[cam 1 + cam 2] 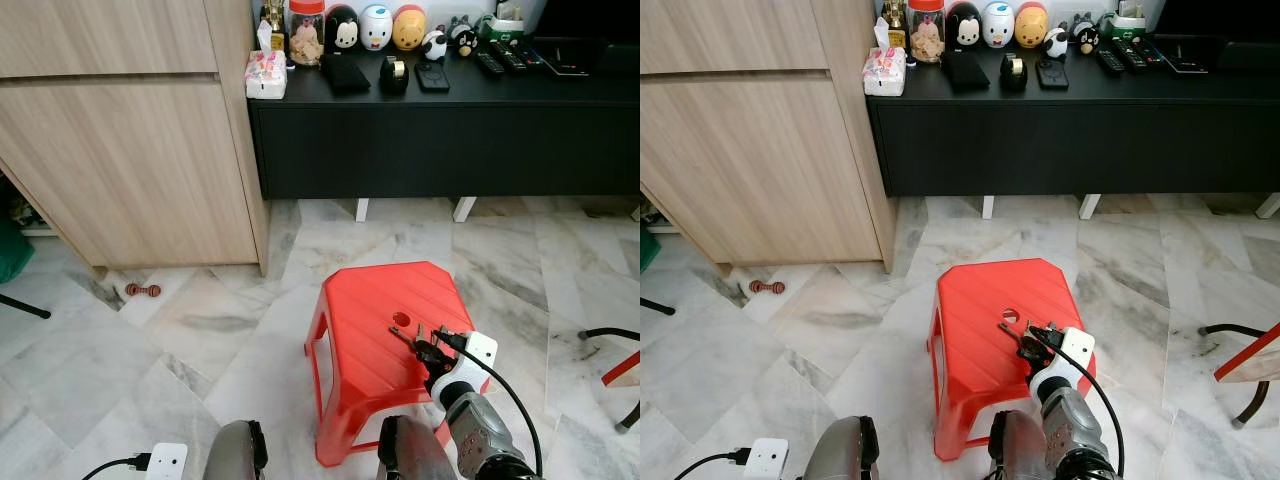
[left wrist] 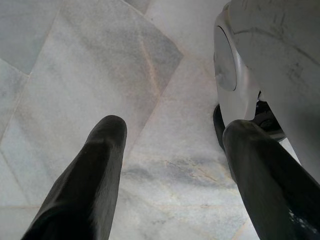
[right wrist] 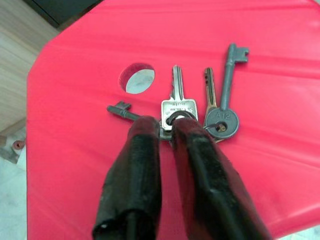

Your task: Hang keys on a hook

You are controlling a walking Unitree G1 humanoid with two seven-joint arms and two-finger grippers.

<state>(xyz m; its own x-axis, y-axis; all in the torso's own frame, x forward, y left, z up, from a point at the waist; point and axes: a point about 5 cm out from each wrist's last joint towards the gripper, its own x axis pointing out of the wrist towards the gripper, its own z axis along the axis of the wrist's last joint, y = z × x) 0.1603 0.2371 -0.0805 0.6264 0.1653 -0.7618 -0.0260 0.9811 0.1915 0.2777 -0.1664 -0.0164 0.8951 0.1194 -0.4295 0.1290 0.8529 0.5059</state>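
Observation:
A bunch of several keys [image 3: 200, 112] lies spread on the top of a red plastic stool [image 1: 370, 310], close to the stool's round hole [image 3: 137, 78]. My right gripper [image 3: 167, 125] is shut on the keys at their ring, its fingertips resting on the stool top. In the left eye view the same gripper [image 1: 425, 352] sits over the stool's near right part, with the keys [image 1: 405, 338] just ahead of it. My left gripper [image 2: 172, 137] hangs open above the marble floor with nothing between its fingers.
A black low console [image 1: 450, 130] with toys and remotes stands behind the stool. A wooden cabinet [image 1: 130, 160] is at the left, and a small red dumbbell toy [image 1: 142, 290] lies on the floor by it. A dark chair leg [image 1: 610, 335] is at the right.

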